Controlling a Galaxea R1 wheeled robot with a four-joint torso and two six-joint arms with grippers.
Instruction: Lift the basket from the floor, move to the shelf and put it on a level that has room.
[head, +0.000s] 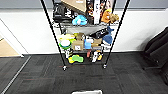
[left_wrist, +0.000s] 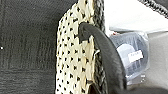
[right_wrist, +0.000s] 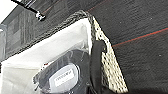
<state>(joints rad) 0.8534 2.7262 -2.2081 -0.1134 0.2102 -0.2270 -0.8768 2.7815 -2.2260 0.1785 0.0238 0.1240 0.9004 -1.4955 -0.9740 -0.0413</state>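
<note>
— We're right on the basket (left_wrist: 75, 62) here: cream weave, dark braided rim, and a black loop handle (left_wrist: 105, 55) close against the left wrist camera.

— Same on our right: the other handle (right_wrist: 96, 62) just beside us, white liner, a dark bagged item (right_wrist: 65, 75) inside. We can't tell how either gripper's fingers stand.

— From the head, just its edge (head: 87, 92) peeks in, cut off, over grey carpet (head: 45, 72).

— Beyond, the black wire shelf (head: 53, 35), lower tiers cluttered, top cropped.
</note>
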